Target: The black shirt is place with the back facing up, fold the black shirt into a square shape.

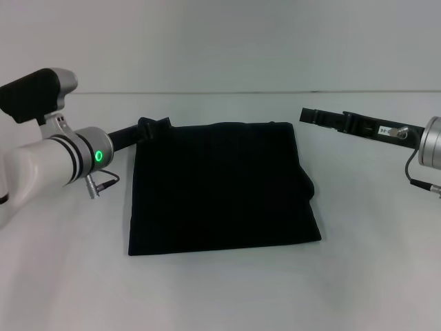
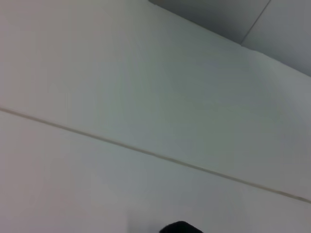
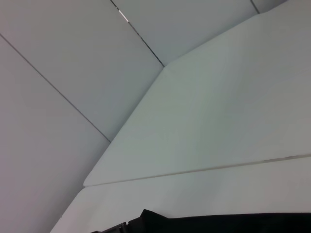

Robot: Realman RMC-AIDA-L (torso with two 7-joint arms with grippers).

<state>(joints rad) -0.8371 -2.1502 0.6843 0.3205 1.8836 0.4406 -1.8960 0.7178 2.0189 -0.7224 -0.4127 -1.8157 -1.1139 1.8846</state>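
- Black shirt [image 1: 220, 186] lying folded into a rough rectangle at mid-bench [image 1: 227, 296], flat, no lettering showing.
- Judged soft, light and limp; likely to sag and slide over itself in layers rather than hold a crease.
- Best taken at a corner or edge, pinching all layers together; the far corners look the closest to both claws.
- Left claw [image 1: 153, 127] at the shirt's far left corner, touching or just over it; black on black, so cannot tell whether parted or pinching cloth.
- Right claw [image 1: 306, 116] hovering just off the far right corner, apart from the cloth; finger spread cannot be told.
- Wrist views give mostly wall and bench, only dark slivers at the edge.
- Layers beneath hidden.
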